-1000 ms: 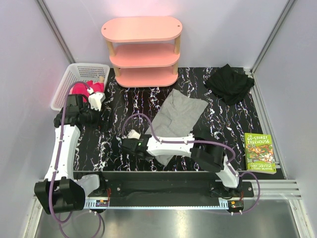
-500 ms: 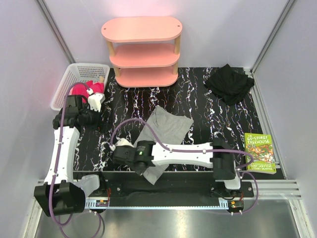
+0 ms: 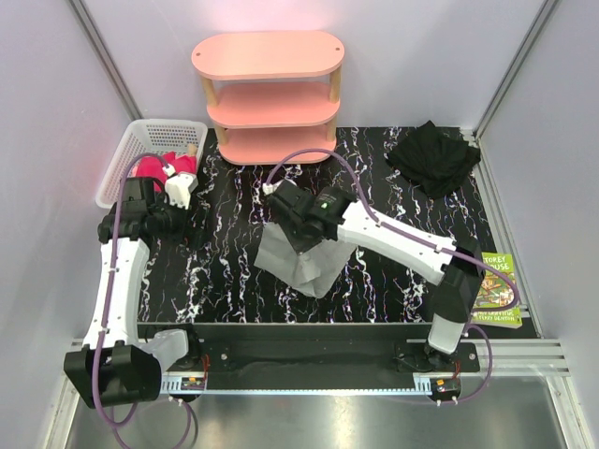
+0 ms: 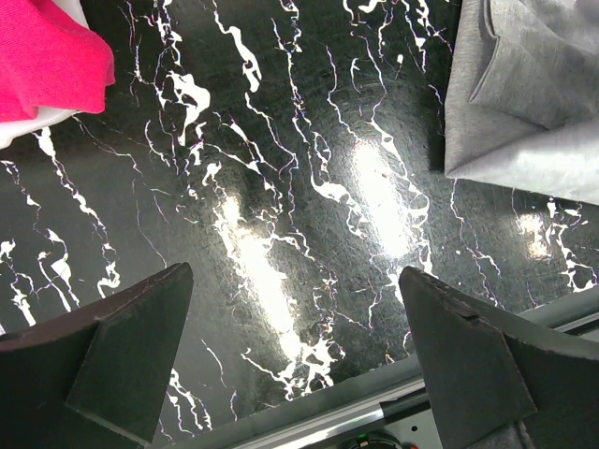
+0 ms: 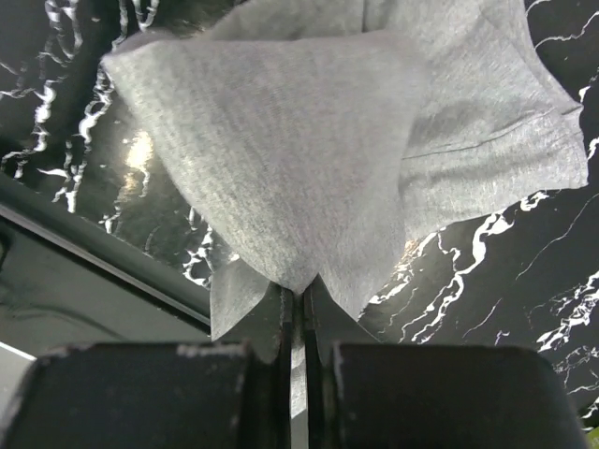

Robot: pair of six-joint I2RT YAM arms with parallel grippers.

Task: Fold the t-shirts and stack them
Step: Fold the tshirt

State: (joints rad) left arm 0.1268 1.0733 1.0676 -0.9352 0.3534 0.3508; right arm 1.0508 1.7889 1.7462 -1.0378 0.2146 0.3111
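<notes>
1. Took the pink shelf (image 3: 270,94) at the far edge of the table (image 3: 393,215) as reference for everything below.
2. Found the grey t-shirt (image 3: 304,267) in front of the shelf, about level with its right half. Bunched, upper part lifted off the table, lower part resting on the marbled top.
3. Saw the right tool (image 5: 298,311) clenched on a fold of the grey t-shirt, a little in front of the shelf's bottom tier. Jaws pressed tight together in the wrist view, cloth pinched between them and fanning out in a cone.
4. Saw the left tool (image 4: 295,318) released, jaws wide apart, grasping nothing. Hanging over bare table front-left of the shelf, just beside the white basket (image 3: 140,140).
5. Logged the magenta t-shirt (image 3: 173,168) bundled inside the basket, left of the shelf.
6. Logged the black t-shirt (image 3: 433,157) crumpled on the table, right of the shelf.
7. Spotted the green book (image 3: 496,290) far front-right of the shelf, partly hidden behind the right arm.
</notes>
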